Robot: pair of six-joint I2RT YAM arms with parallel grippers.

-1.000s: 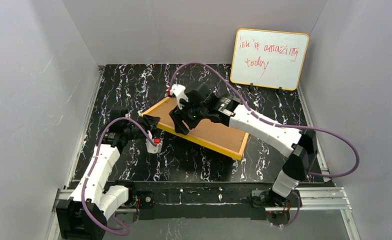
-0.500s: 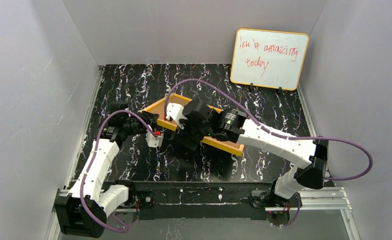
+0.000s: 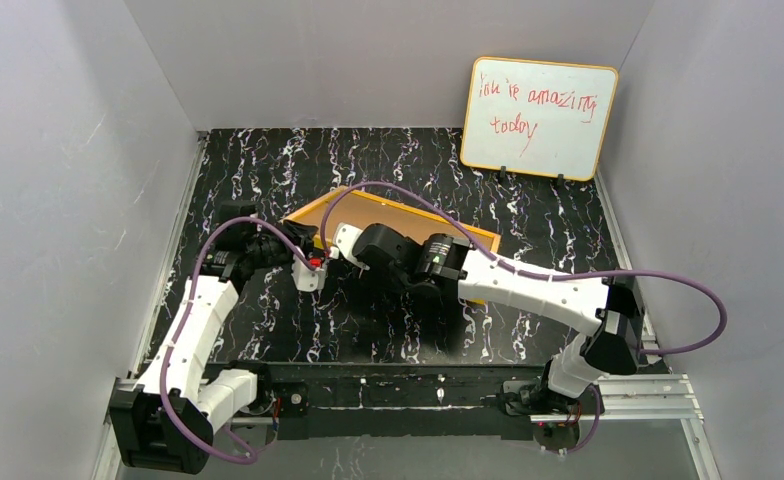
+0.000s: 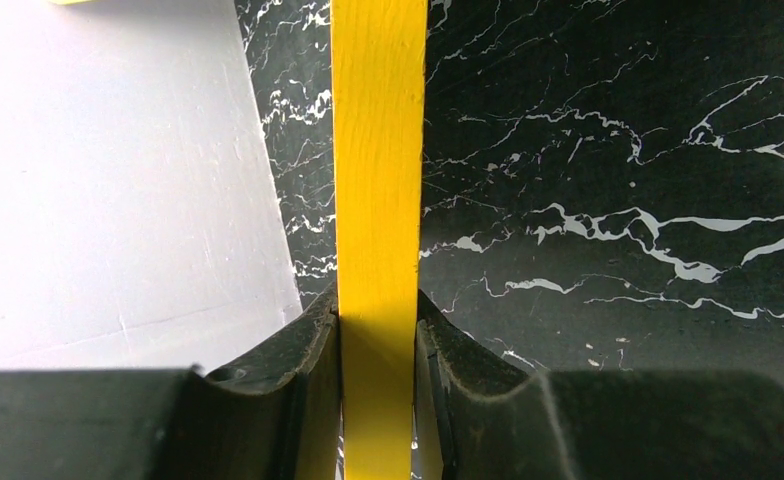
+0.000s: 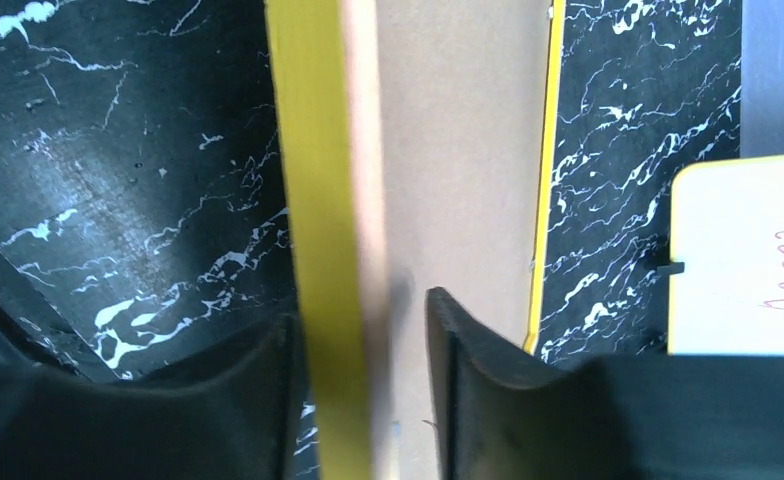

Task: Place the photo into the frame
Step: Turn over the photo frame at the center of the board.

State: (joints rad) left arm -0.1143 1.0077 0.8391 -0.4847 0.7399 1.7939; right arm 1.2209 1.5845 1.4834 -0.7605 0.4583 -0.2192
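The frame [image 3: 408, 213] is held up over mid-table with its brown backing board [image 5: 458, 150] facing up. My left gripper [image 3: 303, 245] is shut on the frame's left corner. In the left wrist view the yellow rim [image 4: 378, 150] is pinched tight between both fingers of that gripper [image 4: 378, 330]. My right gripper [image 3: 368, 262] is at the near long edge. Its jaws [image 5: 363, 330] straddle the yellow rim [image 5: 313, 150], the left finger against it and the right finger apart over the board, so it is open. The photo is hidden from view.
A yellow-edged whiteboard [image 3: 538, 115] with red writing leans on the back wall at the right, also visible as the whiteboard [image 5: 748, 260] in the right wrist view. Grey walls close in the black marbled table [image 3: 268, 170] on three sides.
My right arm came off the top of the backing board and dropped to the near rim, its jaws now around it. The frame's right end swung back and turned flatter. My left gripper kept its hold.
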